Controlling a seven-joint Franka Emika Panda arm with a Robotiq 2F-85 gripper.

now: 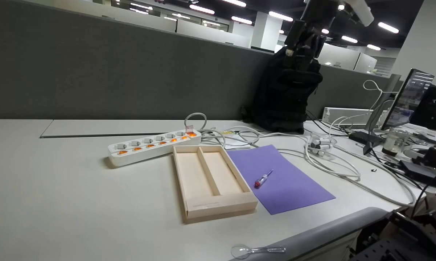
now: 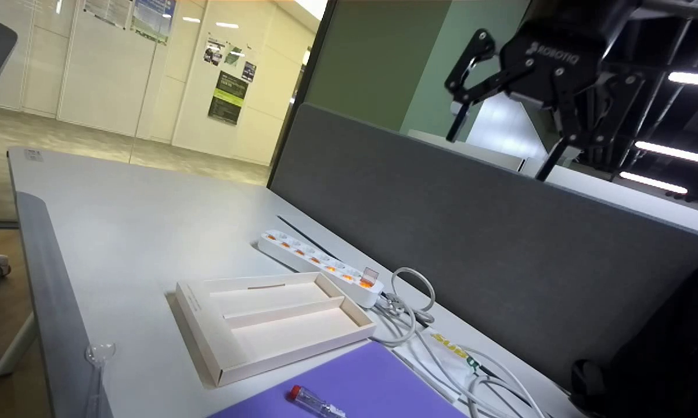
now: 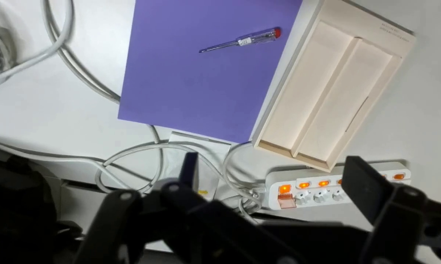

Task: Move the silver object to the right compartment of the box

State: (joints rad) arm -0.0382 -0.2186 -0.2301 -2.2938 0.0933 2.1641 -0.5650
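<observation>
The hand (image 2: 497,157) hangs over the counter (image 1: 76,203). In the wrist view, ahead of the hand and to its right lies the box (image 3: 367,27); ahead and left, the sheet (image 3: 191,88), with the screwdriver (image 3: 246,41) on it. The power strip (image 3: 330,184) sits nearer the hand, just beside the box; cables (image 3: 162,145) loop left of it.

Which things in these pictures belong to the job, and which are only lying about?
For the job:
Screwdriver with silver metal shaft and clear, red-ended handle, probably the thing to move
Shallow two-compartment light-wood box
Black two-finger gripper, open

Lying about:
Purple rectangular sheet
Transparent spoon
Long white power strip
Whitish looped cables
Black backpack
</observation>
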